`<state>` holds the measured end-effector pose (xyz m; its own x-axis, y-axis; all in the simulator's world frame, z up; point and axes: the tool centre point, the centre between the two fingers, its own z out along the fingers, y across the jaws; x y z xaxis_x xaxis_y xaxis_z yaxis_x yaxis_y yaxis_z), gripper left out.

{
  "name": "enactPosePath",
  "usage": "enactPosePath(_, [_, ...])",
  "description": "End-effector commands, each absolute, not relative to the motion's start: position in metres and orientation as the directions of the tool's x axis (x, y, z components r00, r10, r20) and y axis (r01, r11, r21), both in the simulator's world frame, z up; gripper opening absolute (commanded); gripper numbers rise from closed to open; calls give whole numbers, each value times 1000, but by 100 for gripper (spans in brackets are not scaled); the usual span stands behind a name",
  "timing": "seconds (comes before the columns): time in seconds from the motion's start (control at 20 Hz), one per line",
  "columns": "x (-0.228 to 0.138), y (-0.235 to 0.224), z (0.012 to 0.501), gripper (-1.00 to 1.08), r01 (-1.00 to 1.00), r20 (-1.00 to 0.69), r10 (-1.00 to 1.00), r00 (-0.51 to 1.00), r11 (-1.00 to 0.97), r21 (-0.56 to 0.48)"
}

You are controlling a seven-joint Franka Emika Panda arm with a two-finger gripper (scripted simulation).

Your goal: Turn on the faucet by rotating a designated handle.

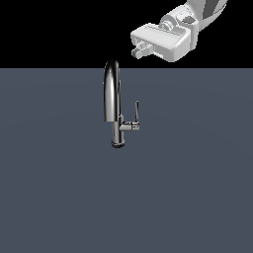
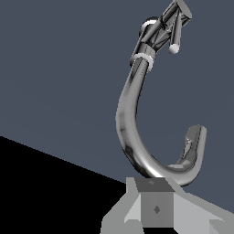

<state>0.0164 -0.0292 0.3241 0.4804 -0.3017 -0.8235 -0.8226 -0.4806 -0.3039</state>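
Hovering end effector (image 1: pixel 140 49), faucet (image 1: pixel 112 99), handle (image 1: pixel 136 111) apart

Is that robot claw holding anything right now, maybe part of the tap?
Nothing is held. The gripper hangs in the air above the faucet, clear of its spout and apart from the handle.

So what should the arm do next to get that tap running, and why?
Probably lower the gripper toward the handle. In the exterior view it hangs above the faucet, touching nothing, and the thin lever stands upright off the column's exterior view's right side, well below the fingers.
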Motion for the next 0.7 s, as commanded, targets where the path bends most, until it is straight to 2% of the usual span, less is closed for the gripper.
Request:
enactPosePath(0.0, [27, -33, 306, -100, -862, -863, -280, 422, -420, -285])
enactPosePath(0.65, [59, -42, 203, -100, -988, -988, -99, 120, -107, -109])
